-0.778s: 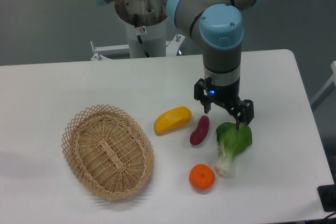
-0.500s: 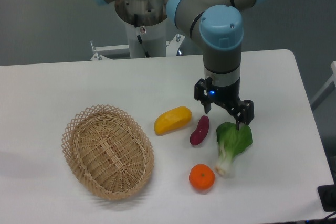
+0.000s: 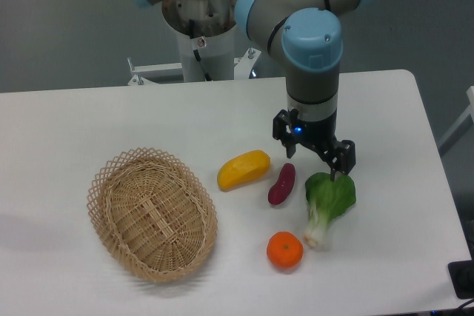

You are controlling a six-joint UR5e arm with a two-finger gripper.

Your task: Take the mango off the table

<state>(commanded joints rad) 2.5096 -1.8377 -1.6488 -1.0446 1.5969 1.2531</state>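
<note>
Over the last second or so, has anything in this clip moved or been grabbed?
Barely. The pincer has shifted very slightly to the image left, toward the mango, jaws open and holding nothing. The mango, purple vegetable, leafy green, orange and basket lie on the table as before.

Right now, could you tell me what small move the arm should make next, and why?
Probably shift the tool left, toward the mango. It hangs open near the leafy green, while the mango lies untouched beyond the purple vegetable.
</note>
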